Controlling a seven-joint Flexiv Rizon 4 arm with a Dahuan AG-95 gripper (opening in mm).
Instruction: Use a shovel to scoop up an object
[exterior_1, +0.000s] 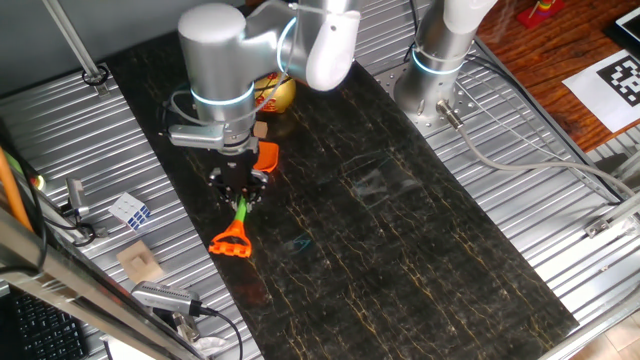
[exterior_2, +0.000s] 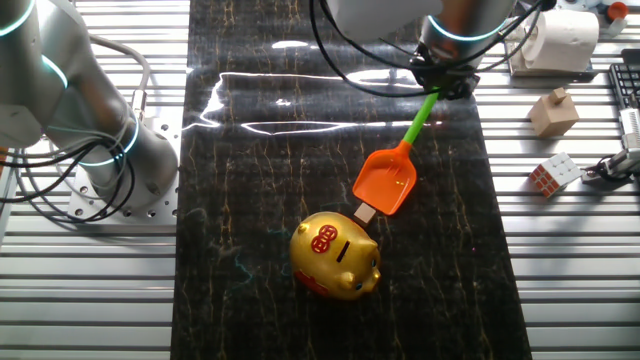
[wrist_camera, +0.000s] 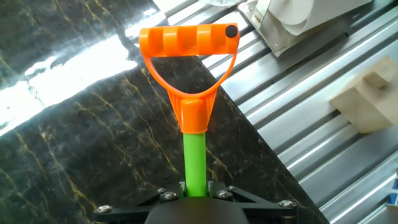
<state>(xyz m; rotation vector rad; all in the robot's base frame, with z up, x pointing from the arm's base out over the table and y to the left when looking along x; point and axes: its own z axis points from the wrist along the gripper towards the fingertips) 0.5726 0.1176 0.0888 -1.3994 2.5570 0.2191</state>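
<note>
Shovel (exterior_2: 388, 178): green shaft clamped in the gripper (exterior_2: 444, 82), jaws closed on it. Blade tip just beside the gold pig (exterior_2: 336, 254), seemingly not touching. Best practice: keep the blade low, slide it under the pig's belly.

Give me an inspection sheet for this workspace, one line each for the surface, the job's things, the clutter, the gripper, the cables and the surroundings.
Surface: dark marbled mat on a ribbed metal table, glare near the far end.
Job's things: orange-bladed plastic toy shovel with green shaft, blade near the shiny gold piggy-bank figurine; a small tan piece lies between them.
Clutter: white-faced puzzle cube, tan wooden block, both off the mat.
Gripper: two-finger gripper shut on the shovel's shaft, just below the handle.
Cables: black loops at the arm's wrist; grey bundle by the second robot base.
Surroundings: paper roll, wooden floor and printed marker across the two fixed views.
</note>
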